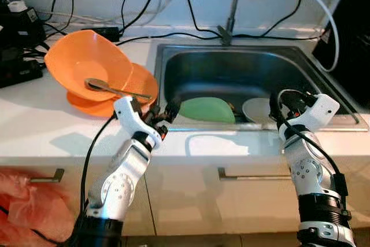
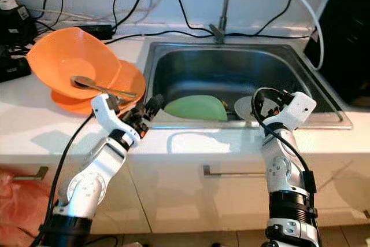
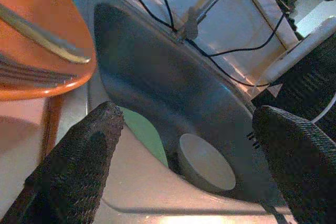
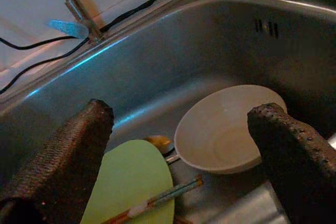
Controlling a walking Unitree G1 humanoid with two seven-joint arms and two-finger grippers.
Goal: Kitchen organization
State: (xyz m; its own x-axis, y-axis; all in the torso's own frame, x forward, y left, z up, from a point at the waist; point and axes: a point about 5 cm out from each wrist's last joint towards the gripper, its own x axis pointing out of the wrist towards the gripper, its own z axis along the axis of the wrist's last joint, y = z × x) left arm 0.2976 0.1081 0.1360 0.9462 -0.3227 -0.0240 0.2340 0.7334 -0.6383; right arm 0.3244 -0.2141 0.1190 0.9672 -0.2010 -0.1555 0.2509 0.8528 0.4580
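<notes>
On my far left, black power adapters (image 1: pixel 17 39) and cables sit on the white counter (image 1: pixel 34 125). Next comes an orange bowl (image 1: pixel 87 62), tilted on its side and leaning on an orange plate (image 1: pixel 139 82), with a metal spoon (image 1: pixel 113 88) lying across them; my left wrist camera also picks up what looks like fork tines on the plate's edge.

My left gripper (image 1: pixel 165 111) hovers just above the counter at the sink's near left corner, beside the orange plate, pointed toward the basin. Its fingers (image 3: pixel 79 166) are spread wide apart and hold nothing.

The stainless steel sink (image 1: pixel 173 56) lies ahead, its faucet stem (image 1: pixel 234 4) rising behind it with black cables trailing past. Inside, against the near wall, rests a green plate (image 1: pixel 208 110), and just to its right a white bowl (image 4: pixel 226 135). A pair of chopsticks (image 4: pixel 163 200) lies over the green plate's edge, and a small spoon tip peeks between plate and bowl.

My right gripper (image 4: pixel 184 145) hangs over the sink's near rim, right above the white bowl. Its fingers (image 4: pixel 68 150) are also wide apart, empty, not touching the bowl.

A white hose (image 1: pixel 324 15) curves down at the far right.
</notes>
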